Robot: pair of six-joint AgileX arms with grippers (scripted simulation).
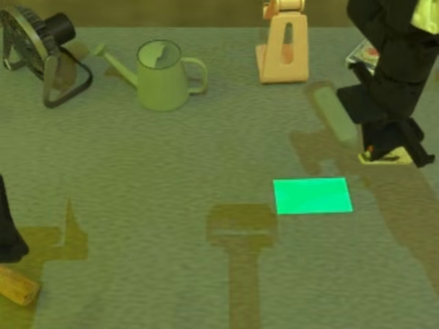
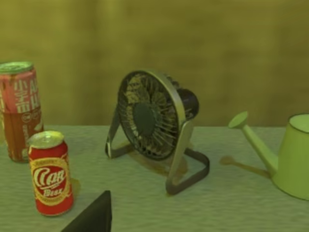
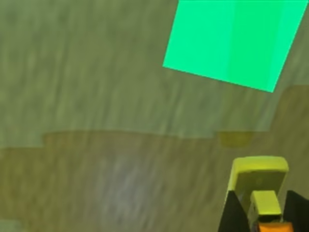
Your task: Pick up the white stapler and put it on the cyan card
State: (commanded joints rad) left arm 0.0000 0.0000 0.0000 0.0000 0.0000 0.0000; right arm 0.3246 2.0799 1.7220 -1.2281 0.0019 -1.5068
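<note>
So the right gripper point(image 1: 389, 152) was down at the table, just up and to the right of the flat bright cyan card point(image 1: 313, 196). The small white-grey stapler point(image 1: 386, 157) sat right between its dark fingers point(image 3: 233, 212), one on each side, closed in on it as far as the wrist view showed. The stapler was near the cyan card but not on it, clearly apart. The left gripper point(image 1: 9, 243) was parked well off to the card's left, can't tell its fingers.
</note>
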